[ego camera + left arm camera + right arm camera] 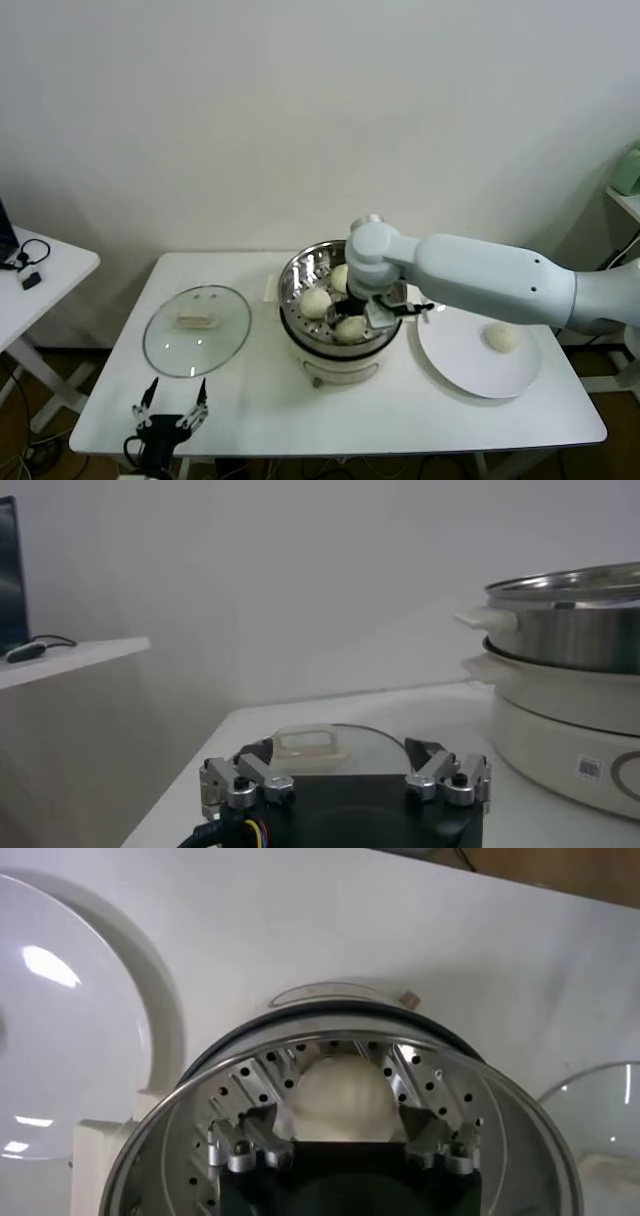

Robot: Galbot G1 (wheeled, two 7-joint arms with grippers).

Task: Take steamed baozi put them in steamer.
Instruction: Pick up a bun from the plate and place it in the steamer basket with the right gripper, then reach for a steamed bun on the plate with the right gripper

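The small round cream-white steamed bun [338,1098] in hand lies on the perforated floor of the round shiny stainless-steel steamer basket [300,268], at about six o'clock inside it. Our right gripper [362,311] hangs directly over that bun, fingers [243,1145] spread wide on either side and not pinching it, so we judge the step to be the release of this bun. To finish it well, we should lift straight up with the jaws wide, so neither finger drags the soft dough or knocks the basket wall, and only swing towards the plate once clear of the rim.

Counting the buns, we find four: three in the basket, at about six, nine and twelve o'clock, and one more [502,338] lying on the flat round white plate [452,360], which sits just beside the steamer at three o'clock. We judge that last bun to be what remains to move.

There is one steamer, on one cream-white electric pot base [335,366], one plate, and one round glass lid [196,330] with a cream handle lying flat on the white table [400,420] at nine o'clock from the steamer. Our left gripper [172,408] is parked at the table's near edge, below the lid, its fingers apart and empty.
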